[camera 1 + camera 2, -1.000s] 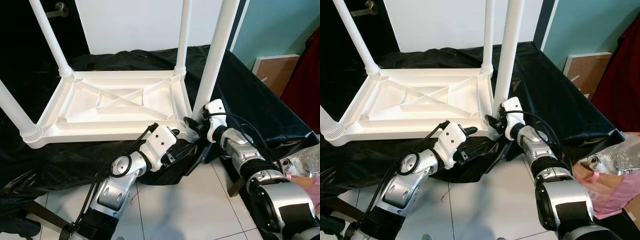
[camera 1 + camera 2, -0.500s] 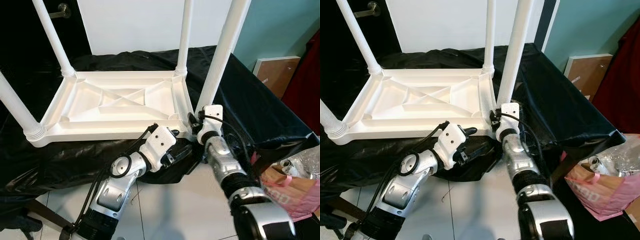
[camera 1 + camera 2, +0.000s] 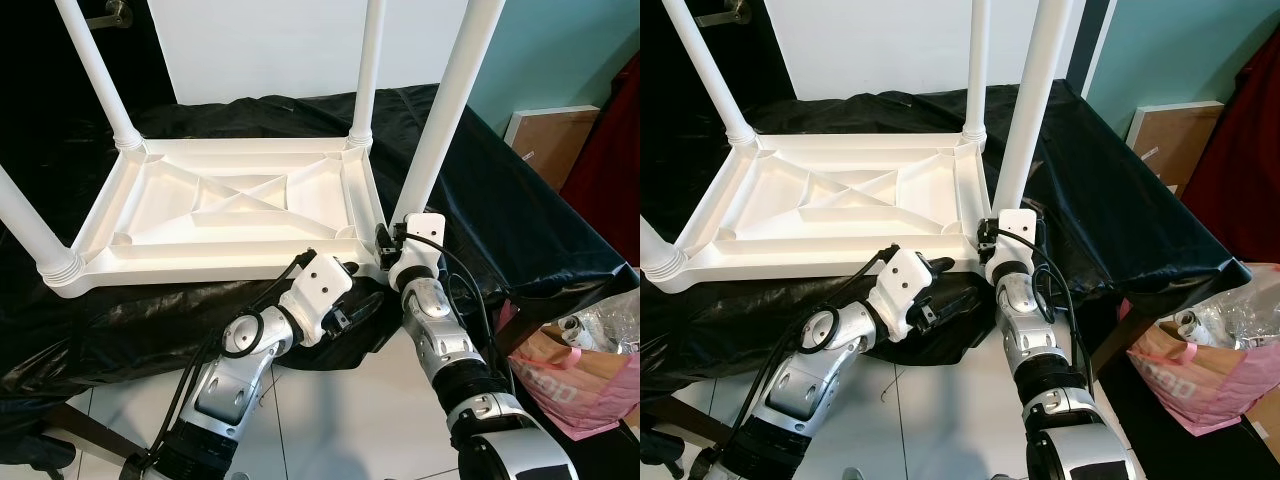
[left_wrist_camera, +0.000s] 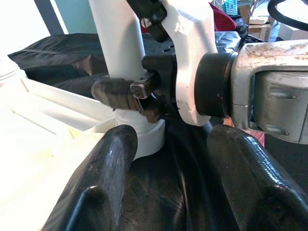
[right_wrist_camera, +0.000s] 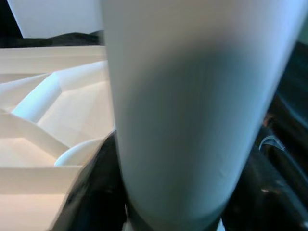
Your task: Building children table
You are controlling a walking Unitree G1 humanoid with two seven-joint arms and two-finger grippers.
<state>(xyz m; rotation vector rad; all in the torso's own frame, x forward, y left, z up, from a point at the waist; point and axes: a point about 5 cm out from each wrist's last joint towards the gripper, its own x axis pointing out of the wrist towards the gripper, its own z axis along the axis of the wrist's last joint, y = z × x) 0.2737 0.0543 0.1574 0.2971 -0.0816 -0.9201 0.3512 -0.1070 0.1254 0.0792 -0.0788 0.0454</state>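
Gripping upright table leg (image 3: pixel 438 130) base, right gripper (image 4: pixel 126 94), upturned table (image 3: pixel 240 205)

My right gripper (image 4: pixel 139 96) is clamped on the table leg (image 3: pixel 440 120) near its base, forearm reaching straight forward. My left gripper (image 3: pixel 352 300) sits just beside it, fingers (image 4: pixel 103 187) spread apart, empty.

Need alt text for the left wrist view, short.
The right gripper clasps the base of a white table leg where it enters the upturned white tabletop. The left gripper's two black fingers stand open in the foreground over black sheeting.
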